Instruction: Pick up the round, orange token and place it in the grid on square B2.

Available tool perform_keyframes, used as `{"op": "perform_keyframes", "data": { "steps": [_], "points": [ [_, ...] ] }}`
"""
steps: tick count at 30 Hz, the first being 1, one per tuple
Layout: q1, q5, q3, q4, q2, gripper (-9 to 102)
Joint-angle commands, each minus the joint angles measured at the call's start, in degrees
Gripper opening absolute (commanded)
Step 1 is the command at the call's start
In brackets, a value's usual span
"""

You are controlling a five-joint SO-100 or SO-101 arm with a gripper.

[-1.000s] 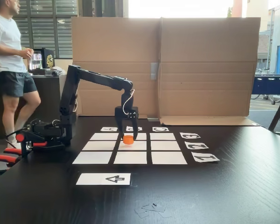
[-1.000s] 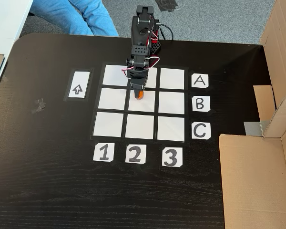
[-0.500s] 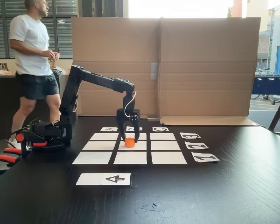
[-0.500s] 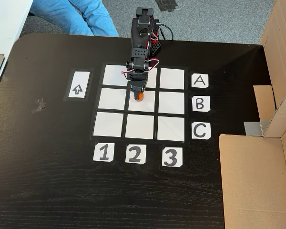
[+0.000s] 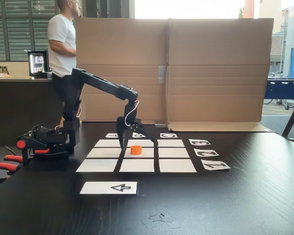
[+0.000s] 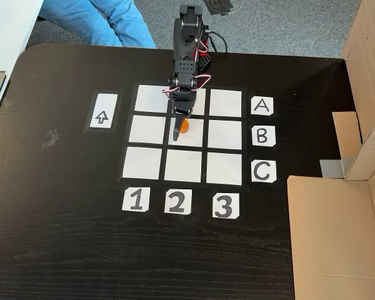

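On square B2 (image 6: 186, 139): orange token (image 5: 135, 150), half-hidden under open pincer (image 6: 179, 126).

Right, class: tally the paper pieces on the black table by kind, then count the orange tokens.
Plain white paper grid squares: 9
Letter labels: 3
Number labels: 3
Arrow strip: 1
Small round orange plastic token: 1
Total: 17

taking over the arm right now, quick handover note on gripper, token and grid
Gripper: open, empty, lowered, fingers either side of the token in a fixed view.
Round orange token: sitting free on square B2, the centre rectangle of the grid; in another fixed view the gripper partly covers it.
Done: token placed and released.
Left: probably just pull the arm clear of the grid; check the token sits fully inside the square.
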Motion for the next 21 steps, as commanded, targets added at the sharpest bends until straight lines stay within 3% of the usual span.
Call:
{"op": "perform_keyframes", "data": {
  "steps": [1, 9, 21],
  "points": [
    [-0.8, 0.5, 7.3, -3.9, 10.0, 78],
    [8.7, 0.9, 21.0, -13.7, 32.4, 78],
    [41.5, -4.9, 43.8, -21.6, 75.0, 75]
  ]
}}
